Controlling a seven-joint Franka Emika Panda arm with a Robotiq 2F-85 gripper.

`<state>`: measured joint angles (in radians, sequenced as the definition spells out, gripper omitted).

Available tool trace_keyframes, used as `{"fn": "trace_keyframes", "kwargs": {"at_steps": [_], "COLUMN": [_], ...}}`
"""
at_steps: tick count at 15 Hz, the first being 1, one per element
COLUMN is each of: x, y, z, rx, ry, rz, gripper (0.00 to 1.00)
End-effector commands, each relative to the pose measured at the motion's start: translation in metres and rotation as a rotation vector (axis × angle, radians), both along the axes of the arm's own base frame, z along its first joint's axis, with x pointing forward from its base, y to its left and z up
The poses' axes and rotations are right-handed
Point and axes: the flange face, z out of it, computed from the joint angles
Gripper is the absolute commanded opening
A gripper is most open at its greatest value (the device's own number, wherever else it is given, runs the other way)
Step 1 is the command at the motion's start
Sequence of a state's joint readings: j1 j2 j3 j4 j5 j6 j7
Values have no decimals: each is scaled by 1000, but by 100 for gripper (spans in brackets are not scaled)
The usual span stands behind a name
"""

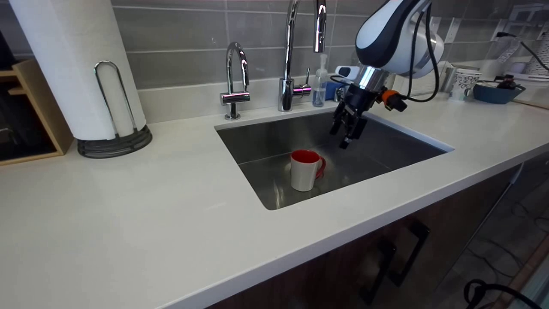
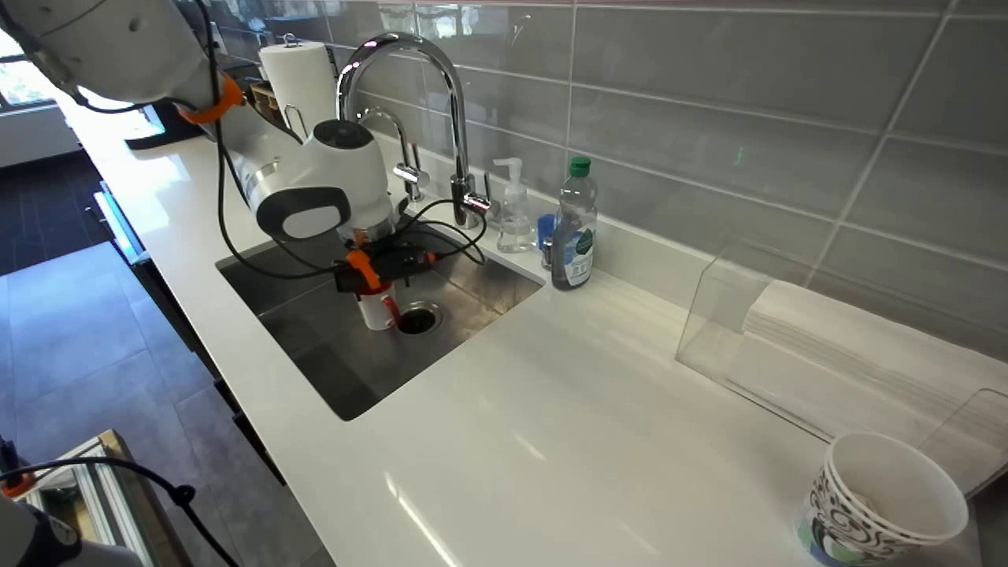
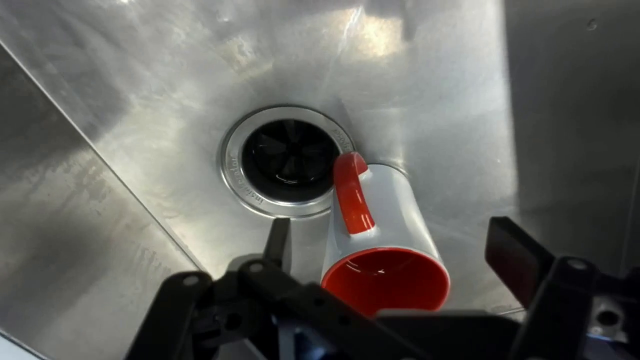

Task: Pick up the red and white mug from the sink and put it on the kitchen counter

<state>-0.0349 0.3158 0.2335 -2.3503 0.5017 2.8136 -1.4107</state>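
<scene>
The mug (image 1: 303, 177), white outside with red inside and a red handle, stands upright on the floor of the steel sink (image 1: 270, 135). It also shows in the wrist view (image 3: 395, 205), beside the drain, handle toward the drain. In an exterior view the mug (image 2: 376, 312) is partly hidden under the gripper (image 2: 386, 272). My gripper (image 1: 345, 134) is over the sink, pointing down, higher than the mug and apart from it. In the wrist view the gripper (image 3: 392, 245) is open and empty, with the mug's mouth between the finger lines. The white kitchen counter (image 1: 171, 214) surrounds the sink.
A tall chrome faucet (image 1: 288, 56) and a smaller tap (image 1: 233, 81) stand behind the sink. A soap pump (image 2: 516, 209) and a green-capped bottle (image 2: 576, 228) stand beside them. A paper towel roll (image 1: 81, 68), a clear napkin holder (image 2: 724, 315) and paper cups (image 2: 858, 512) stand on the counter.
</scene>
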Motion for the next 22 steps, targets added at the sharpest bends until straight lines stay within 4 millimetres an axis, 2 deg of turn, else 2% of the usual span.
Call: {"fn": "trace_keyframes", "kwargs": {"at_steps": [1,5,11,12,16,19,22], "x": [0,4,11,12,19,24,29], "y": [5,10,7,7,14,21,23], "z": [-19,-34,-62,-66,-75,-79,-83], "rx": [-29,-51,-69,-67,-59,-57,-64], "ry": [-68,-120,-117,-120,-121,-127,-129], "rz": [142,236,318,324,359,387,404], "gripper": [100,100,100,88,59,55,62]}}
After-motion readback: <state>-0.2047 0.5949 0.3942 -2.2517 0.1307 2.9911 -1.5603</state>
